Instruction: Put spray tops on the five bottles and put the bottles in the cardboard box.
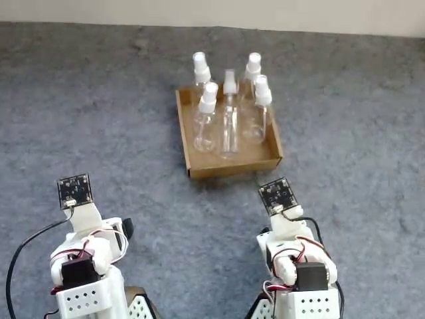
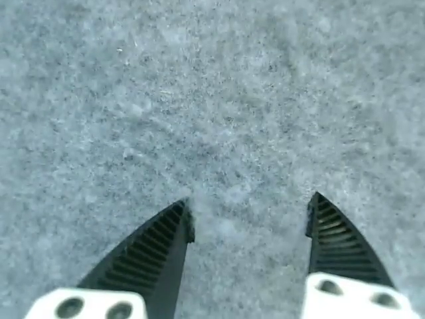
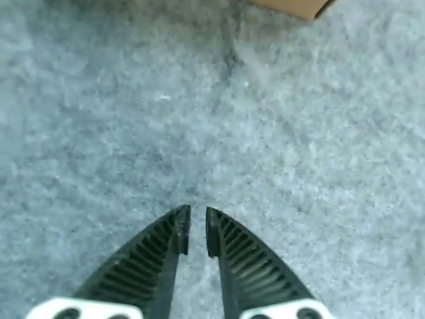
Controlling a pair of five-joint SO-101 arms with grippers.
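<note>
Evidently, the bottles: five clear ones, standing upright and close together inside the cardboard box.
Spray tops: a white one sits on every bottle; how firmly each is seated I cannot tell.
Task state: judged from this, both parts look done, with nothing of the task lying outside the box.
Handling: the bottles look empty and therefore light, with smooth, likely slippery walls; tall and narrow, they should tip easily, and packed like this a nudge to one would disturb its neighbours.
Where to grip: if one needs correcting, the round body just under the shoulder seems best, and from above, as the box walls and the other bottles block the sides; a pull on the top alone might lift it off.
Left arm: on the grey desk well away from the box, off its front left corner; its jaws are spread wide over bare felt, holding nothing.
Right arm: nearer the box, just in front of its front right corner; its jaws are pressed almost together and empty.
Bottles to jaws: apart from both, beyond the box's front wall.
</note>
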